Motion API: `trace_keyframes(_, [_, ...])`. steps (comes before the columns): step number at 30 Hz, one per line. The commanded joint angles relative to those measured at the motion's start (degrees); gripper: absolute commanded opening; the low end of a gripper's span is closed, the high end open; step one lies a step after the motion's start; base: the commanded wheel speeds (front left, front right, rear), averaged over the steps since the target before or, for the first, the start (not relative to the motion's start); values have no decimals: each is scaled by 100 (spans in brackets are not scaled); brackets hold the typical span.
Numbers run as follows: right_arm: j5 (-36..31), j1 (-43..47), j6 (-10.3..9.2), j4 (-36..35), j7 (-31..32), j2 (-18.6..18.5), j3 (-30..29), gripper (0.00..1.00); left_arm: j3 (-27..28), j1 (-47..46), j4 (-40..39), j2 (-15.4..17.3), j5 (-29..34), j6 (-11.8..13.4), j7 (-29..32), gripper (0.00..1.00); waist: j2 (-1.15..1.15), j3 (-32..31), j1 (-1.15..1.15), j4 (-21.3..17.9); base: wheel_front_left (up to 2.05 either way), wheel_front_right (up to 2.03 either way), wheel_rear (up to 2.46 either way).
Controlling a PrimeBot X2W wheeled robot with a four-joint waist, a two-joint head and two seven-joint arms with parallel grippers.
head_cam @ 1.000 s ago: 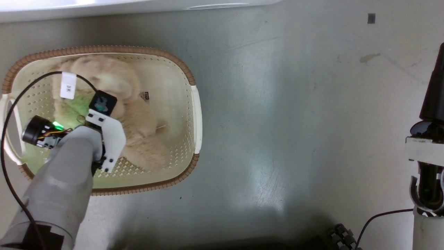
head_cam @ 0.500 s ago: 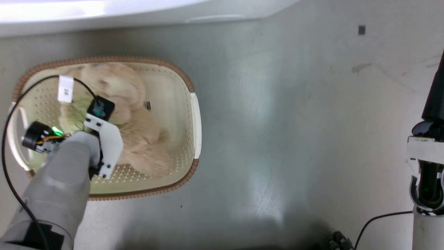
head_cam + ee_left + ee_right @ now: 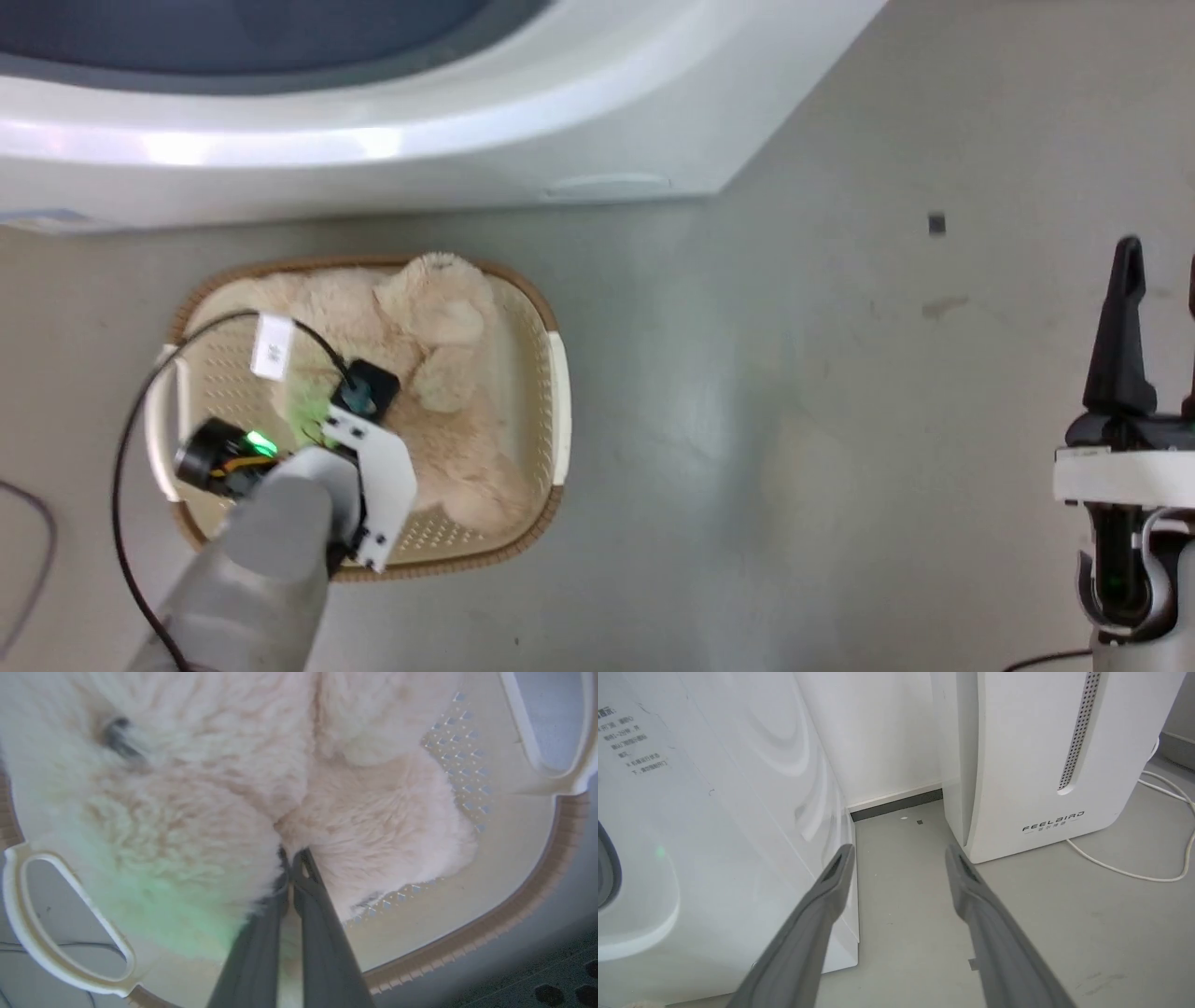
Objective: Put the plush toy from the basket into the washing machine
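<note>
Left gripper [image 3: 292, 856]: fingers pinched together on the fur of the plush toy [image 3: 439, 373].
Right gripper [image 3: 899, 851]: fingers apart, holding nothing, well to the right of the basket [image 3: 558, 411].
Plush toy: being lifted out of the basket.
Basket: on the floor [image 3: 794, 420].
Washing machine [image 3: 373, 140]: white front just beyond the basket.

The left forearm [image 3: 271, 551] was a smooth pale-grey tube carrying a white bracket [image 3: 387, 476] with dark screws, a black camera box [image 3: 367, 392], a looping black cable [image 3: 126, 448] with a white tag [image 3: 272, 347], and a green light [image 3: 258, 442]. The right gripper [image 3: 1160, 261] had long dark fingers [image 3: 1116, 355] with a white band [image 3: 1120, 478] at their base.
</note>
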Motion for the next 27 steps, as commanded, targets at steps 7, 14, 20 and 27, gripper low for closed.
trace_keyframes(7, [-150, 417, -4, 172, -26, -4, -82, 100, -236, 390, -123, -192, -535, -23, -439, 0, 0, -929, 0, 356, 0, 0, 0])
trace_keyframes(14, [-253, 833, -4, 294, -26, -4, -143, 100, -314, 745, -331, -285, -1197, -24, -930, 0, 0, -1635, 0, 573, 0, 0, 0])
trace_keyframes(20, [-256, 1089, -4, 303, -26, -4, -123, 100, -401, 995, -555, -256, -1655, -24, -1282, 0, 0, -2124, 0, 684, 0, 0, 0])
trace_keyframes(27, [-250, 1294, -4, 297, -26, -4, -103, 100, -392, 1023, -904, -71, -1962, -24, -1536, 0, 0, -2433, 0, 746, 0, 0, 0])
